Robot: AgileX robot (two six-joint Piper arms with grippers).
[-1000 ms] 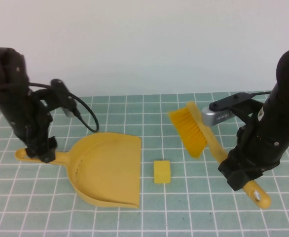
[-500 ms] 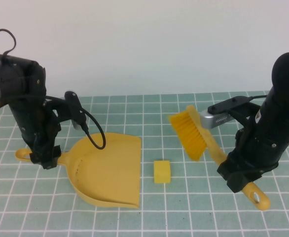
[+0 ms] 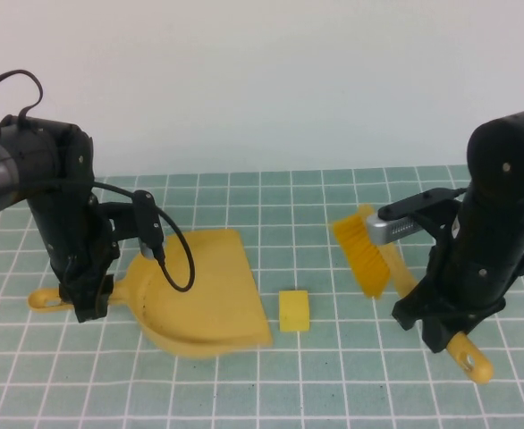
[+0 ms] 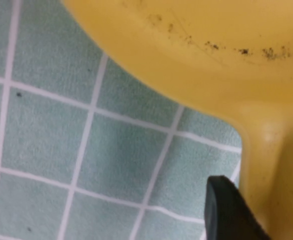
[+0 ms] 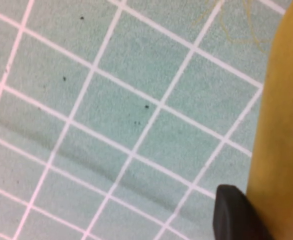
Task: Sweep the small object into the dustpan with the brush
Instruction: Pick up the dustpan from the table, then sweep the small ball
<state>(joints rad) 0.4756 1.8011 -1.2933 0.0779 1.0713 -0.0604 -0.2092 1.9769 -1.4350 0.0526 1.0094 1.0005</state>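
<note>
Gripping the dustpan point(image 3: 210, 290) by its handle near the table's left edge, the left gripper point(image 3: 88, 299) is closed on it. The block point(image 3: 294, 310) lies mid-table, just beside the pan's lip. Toward the right edge, the right gripper point(image 3: 434, 323) clamps the brush point(image 3: 369, 255), bristles near the block.

Yellow dustpan point(image 3: 204, 299) tilted, small yellow block point(image 3: 294, 310) just beside its lip, yellow brush point(image 3: 369, 255) raised nearby
</note>
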